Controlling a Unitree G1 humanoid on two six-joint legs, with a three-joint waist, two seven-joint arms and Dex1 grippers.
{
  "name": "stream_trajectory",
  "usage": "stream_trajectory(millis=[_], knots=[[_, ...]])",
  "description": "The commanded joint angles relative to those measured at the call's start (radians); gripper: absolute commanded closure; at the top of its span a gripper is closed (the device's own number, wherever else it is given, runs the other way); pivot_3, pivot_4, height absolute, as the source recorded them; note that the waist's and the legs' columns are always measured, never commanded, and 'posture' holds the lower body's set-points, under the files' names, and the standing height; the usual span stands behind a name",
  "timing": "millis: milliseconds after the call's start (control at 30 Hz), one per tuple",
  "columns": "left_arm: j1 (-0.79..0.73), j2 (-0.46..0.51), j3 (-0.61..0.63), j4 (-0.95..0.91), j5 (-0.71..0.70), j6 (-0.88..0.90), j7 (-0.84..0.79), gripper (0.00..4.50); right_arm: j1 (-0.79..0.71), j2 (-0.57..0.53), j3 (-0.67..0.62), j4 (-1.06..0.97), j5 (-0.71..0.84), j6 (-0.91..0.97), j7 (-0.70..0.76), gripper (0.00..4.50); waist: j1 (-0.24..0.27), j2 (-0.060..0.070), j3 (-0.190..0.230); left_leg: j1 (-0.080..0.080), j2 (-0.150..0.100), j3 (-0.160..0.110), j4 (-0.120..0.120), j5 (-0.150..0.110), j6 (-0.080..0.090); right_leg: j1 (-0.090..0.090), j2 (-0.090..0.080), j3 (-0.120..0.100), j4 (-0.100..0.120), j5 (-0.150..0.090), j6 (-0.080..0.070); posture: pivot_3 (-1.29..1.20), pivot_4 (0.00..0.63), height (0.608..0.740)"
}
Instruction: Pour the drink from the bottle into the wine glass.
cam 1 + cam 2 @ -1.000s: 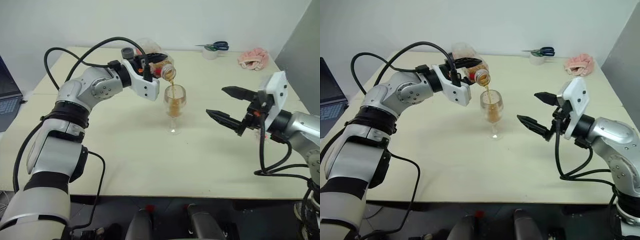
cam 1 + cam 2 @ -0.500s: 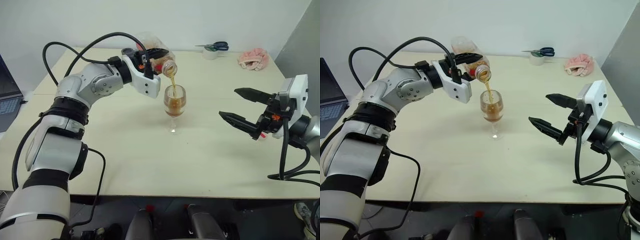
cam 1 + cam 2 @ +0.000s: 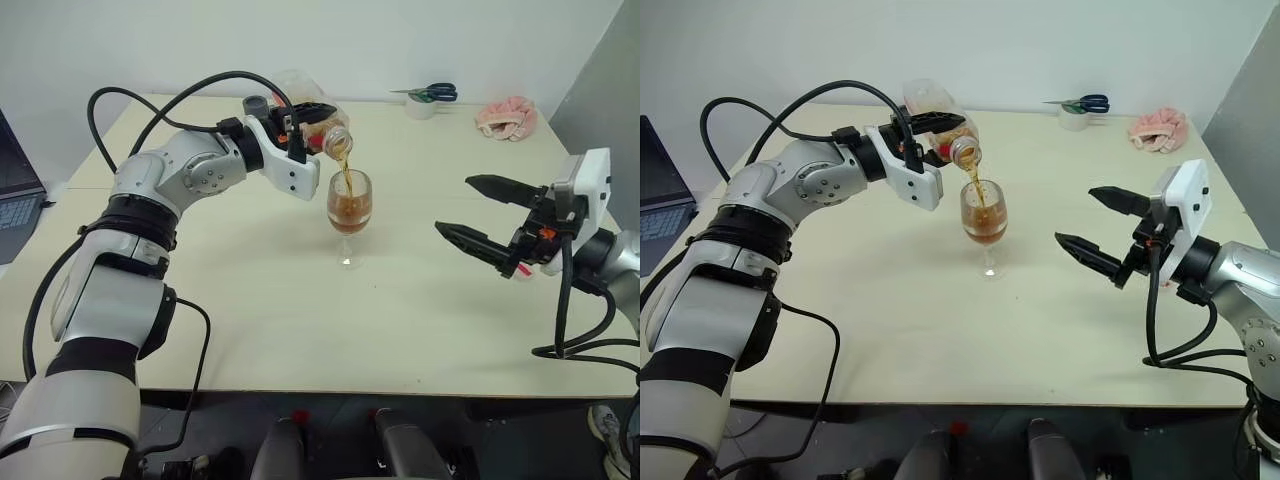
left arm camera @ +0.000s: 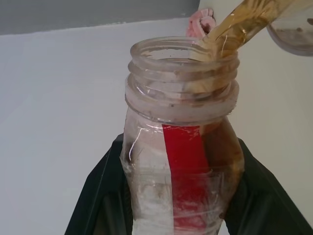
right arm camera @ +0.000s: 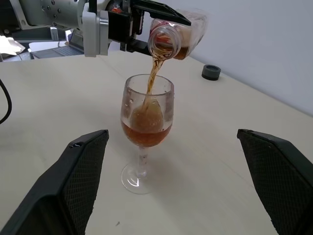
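Both arms wear glossy silver-grey shells broken by black bands at the joints. Thick black cables loop loosely outside each arm. The left gripper [image 3: 312, 112] sits on a white angular bracket with a small orange spot, and the right gripper [image 3: 478, 214] carries a white boxy housing. The jaws are black, tapered, with cross-hatched inner pads.

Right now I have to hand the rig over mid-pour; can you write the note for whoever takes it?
Left gripper: jaws shut on the bottle, tipped mouth-down over the wine glass.
Right gripper: jaws open, empty, off to the glass's right.
Done: cap off, drink streaming in, bowl partly filled.
Left: finish the pour, right the bottle, set it on the table.
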Motion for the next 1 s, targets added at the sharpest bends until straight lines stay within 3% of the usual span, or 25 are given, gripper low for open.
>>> stream_trajectory(millis=[33, 367, 567, 800, 1000], knots=[[-0.040, 0.008, 0.014, -0.011, -0.026, -0.003, 0.014, 2.66, -0.025, -0.002, -0.004, -0.005, -0.005, -0.027, -0.009, 0.00, 0.000, 0.000, 0.000, 0.000, 0.000, 0.000, 0.000, 0.000, 0.000, 0.000, 0.000, 0.000, 0.000, 0.000, 0.000, 0.00, 0.150, 0.740], [-0.019, -0.018, 0.054, 0.004, -0.149, 0.016, -0.056, 2.66, -0.047, 0.003, 0.036, -0.004, -0.032, -0.036, -0.021, 0.00, 0.000, 0.000, 0.000, 0.000, 0.000, 0.000, 0.000, 0.000, 0.000, 0.000, 0.000, 0.000, 0.000, 0.000, 0.000, 0.00, 0.150, 0.740], [0.041, -0.105, 0.175, -0.029, -0.465, 0.152, -0.264, 2.66, -0.150, 0.030, 0.075, 0.030, -0.030, -0.028, -0.043, 0.00, -0.002, 0.000, 0.000, 0.001, 0.000, 0.000, 0.000, 0.000, 0.000, 0.000, 0.000, 0.000, 0.002, 0.000, 0.000, 0.00, 0.150, 0.740], [0.151, -0.136, 0.347, -0.212, -0.733, 0.519, -0.376, 2.67, -0.322, 0.099, 0.156, 0.104, -0.029, -0.022, -0.043, 0.00, -0.017, 0.000, 0.000, 0.003, 0.000, 0.000, 0.000, 0.000, 0.000, 0.000, 0.000, 0.000, 0.007, 0.000, 0.000, 0.00, 0.150, 0.740], [0.314, -0.141, 0.541, -0.463, -0.885, 0.970, -0.227, 2.67, -0.561, 0.192, 0.302, 0.201, -0.102, 0.089, -0.130, 0.00, -0.032, 0.000, 0.000, 0.005, 0.001, 0.000, 0.000, 0.000, 0.000, 0.000, 0.001, 0.000, 0.010, 0.000, -0.001, 0.00, 0.150, 0.740]])
